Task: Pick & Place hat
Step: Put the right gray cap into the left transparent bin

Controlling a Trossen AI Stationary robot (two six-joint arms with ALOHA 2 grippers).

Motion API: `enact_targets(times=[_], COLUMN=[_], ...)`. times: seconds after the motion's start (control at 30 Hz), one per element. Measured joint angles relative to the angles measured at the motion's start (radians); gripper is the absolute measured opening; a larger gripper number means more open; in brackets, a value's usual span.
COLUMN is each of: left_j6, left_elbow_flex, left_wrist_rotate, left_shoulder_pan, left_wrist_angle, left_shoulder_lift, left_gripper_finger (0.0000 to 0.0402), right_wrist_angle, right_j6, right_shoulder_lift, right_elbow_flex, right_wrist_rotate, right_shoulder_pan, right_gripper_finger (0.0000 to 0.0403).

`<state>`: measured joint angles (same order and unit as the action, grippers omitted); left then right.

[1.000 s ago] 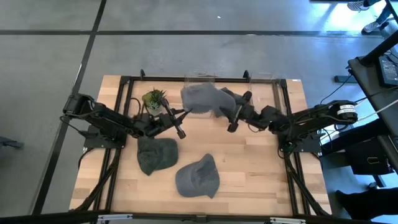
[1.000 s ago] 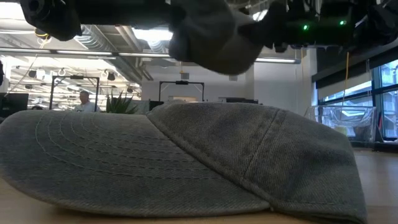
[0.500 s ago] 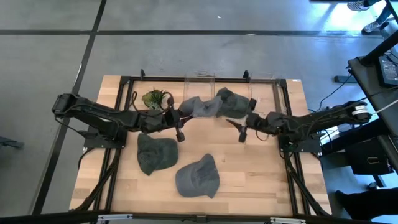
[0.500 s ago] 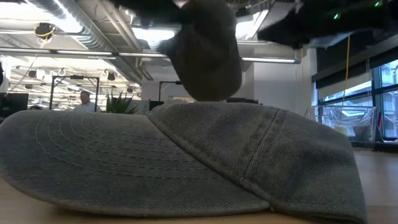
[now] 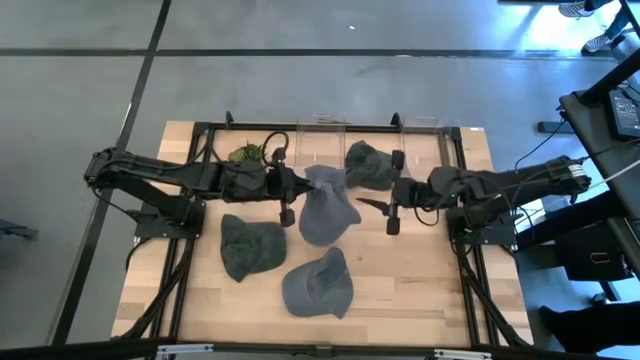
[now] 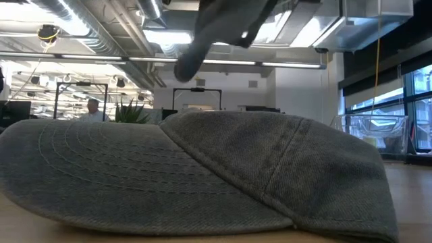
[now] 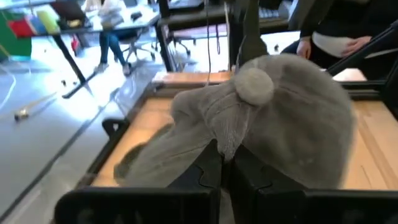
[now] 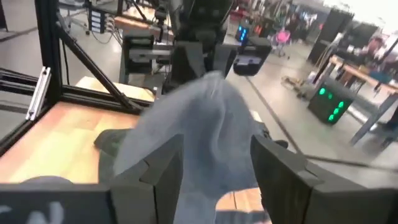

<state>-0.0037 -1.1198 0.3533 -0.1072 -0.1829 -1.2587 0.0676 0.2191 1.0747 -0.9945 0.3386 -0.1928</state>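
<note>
A grey hat (image 5: 326, 208) hangs from my left gripper (image 5: 292, 189) over the middle of the table. It fills the left wrist view (image 7: 292, 124), its top button (image 7: 252, 84) facing the camera, and shows at the top of the low view (image 6: 223, 23). My left gripper (image 7: 225, 158) is shut on it. My right gripper (image 5: 383, 208) is open and empty, just right of the hat; in its wrist view (image 8: 214, 177) the hat (image 8: 193, 124) shows beyond the spread fingers. My left gripper pinches a bunched fold of the hat's cloth (image 7: 227, 140) between its two shut fingers, coming level from the table's left. The hat is lifted clear of the table and hangs slack from the fingers, toward the right and the near side.
A second grey hat (image 5: 368, 164) lies at the far middle. Two more lie nearer, one (image 5: 250, 246) left of centre and one (image 5: 318, 284) near the front, which fills the low view (image 6: 202, 169). A small potted plant (image 5: 246, 155) stands far left. A black frame (image 5: 205, 130) rings the table.
The hat was up at the far side by my right gripper; it has come over to my left gripper and dropped toward the table's middle, hanging slack. My right gripper has let it go and risen. My left gripper has stayed shut.
</note>
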Motion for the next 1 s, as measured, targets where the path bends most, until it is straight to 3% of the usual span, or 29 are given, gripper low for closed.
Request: enact_targets(times=[0.17, 0.33, 0.67, 1.0], left_j6=[-0.063, -0.08, -0.092, -0.09], left_elbow_flex=[-0.001, -0.001, -0.001, -0.001], left_wrist_rotate=[0.019, 0.021, -0.033, -0.033], left_shoulder_pan=[0.0, 0.004, 0.031, 0.031], left_wrist_angle=[-0.083, -0.084, -0.084, -0.081], left_shoulder_lift=[0.0, 0.0, 0.0, 0.0], left_gripper_finger=[0.0008, 0.0008, 0.0008, 0.0008], right_wrist_angle=[0.067, 0.097, 0.087, -0.023], right_j6=[-0.155, -0.247, -0.159, -0.122], right_shoulder_lift=[0.044, 0.082, 0.17, 0.265], right_elbow_flex=[-0.114, -0.134, -0.131, -0.13], right_wrist_rotate=[0.0, -0.002, -0.002, 0.001], right_shoulder_pan=[0.0, 0.0, 0.0, 0.015], right_gripper_finger=[0.0188, 0.0216, 0.0303, 0.0307])
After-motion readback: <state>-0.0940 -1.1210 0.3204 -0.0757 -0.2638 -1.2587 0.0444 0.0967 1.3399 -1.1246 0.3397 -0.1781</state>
